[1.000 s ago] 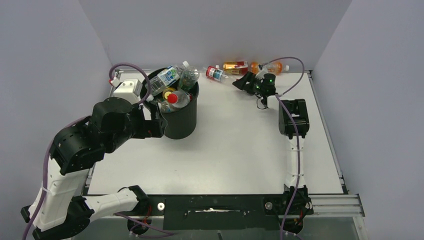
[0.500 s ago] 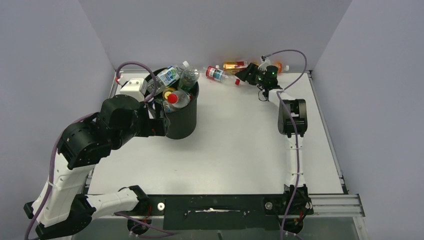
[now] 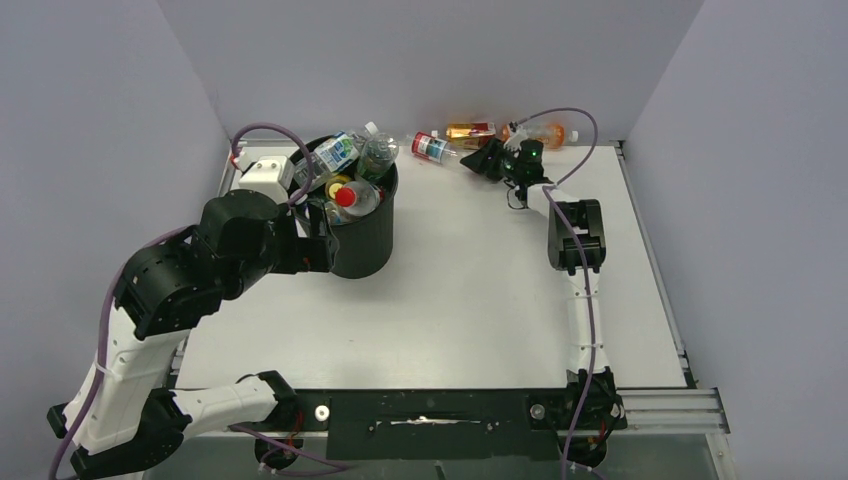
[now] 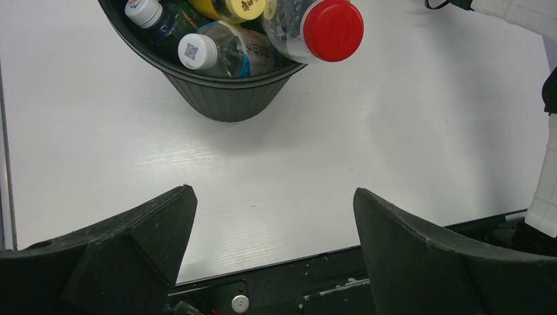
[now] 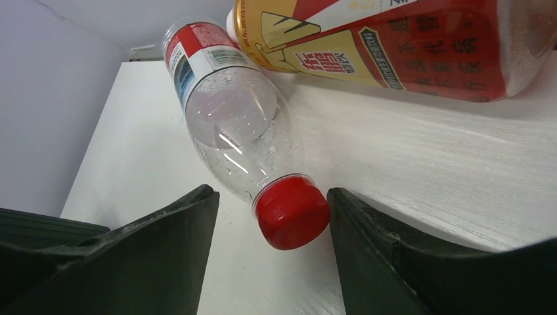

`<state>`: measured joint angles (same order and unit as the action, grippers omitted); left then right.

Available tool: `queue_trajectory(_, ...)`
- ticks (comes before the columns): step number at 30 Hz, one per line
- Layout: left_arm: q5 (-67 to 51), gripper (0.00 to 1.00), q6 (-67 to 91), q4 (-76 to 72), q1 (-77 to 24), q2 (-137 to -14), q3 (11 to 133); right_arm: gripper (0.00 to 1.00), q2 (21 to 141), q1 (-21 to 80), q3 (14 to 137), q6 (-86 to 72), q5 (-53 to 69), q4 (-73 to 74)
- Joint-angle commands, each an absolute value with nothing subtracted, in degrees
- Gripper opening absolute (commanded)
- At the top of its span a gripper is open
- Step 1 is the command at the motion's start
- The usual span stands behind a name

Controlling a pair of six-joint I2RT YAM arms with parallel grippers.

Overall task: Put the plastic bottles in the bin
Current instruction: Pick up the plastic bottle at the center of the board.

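Clear plastic bottle w/ red-and-white label [image 5: 236, 125] lies on its side just ahead of the right gripper [image 5: 270, 193], its red cap [image 5: 292, 213] between jaws that stand apart, gap on the left only, nothing clamped. Best bet: ease fwd past the cap onto the neck before squeezing, clear of the plastic bottle w/ yellow-and-red label [image 5: 407, 46] just beyond. Left gripper [image 4: 272, 197] hangs wide apart, empty, tall round black bin [image 4: 223, 102] ahead of it.

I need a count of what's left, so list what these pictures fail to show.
- Top view: whatever lies low in the bin, buried under the heaped bottles.
- Right wrist: the yellow-red bottle, cut off by the top and right edges.
- Top view: labels on the far bottles, too small to read.
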<state>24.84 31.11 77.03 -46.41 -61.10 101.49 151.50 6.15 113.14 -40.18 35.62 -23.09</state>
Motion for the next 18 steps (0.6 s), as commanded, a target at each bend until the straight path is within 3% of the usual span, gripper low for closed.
queue_trajectory(1, 25.73, 0.92, 31.20, 75.48, -46.55, -60.26, 101.63, 0.61, 151.50, 6.78, 115.22, -40.60, 36.30, -24.60)
queue_trajectory(11, 25.50, 0.92, 31.28, 75.37, -46.50, -60.21, 101.49, 0.42, 149.48, 6.33, 113.96, -42.26, 36.68, -27.60)
queue_trajectory(18, 24.99, 0.92, 31.64, 74.18, -46.56, -59.32, 100.26, 0.36, 138.78, 6.46, 100.77, -42.63, 36.75, -33.92)
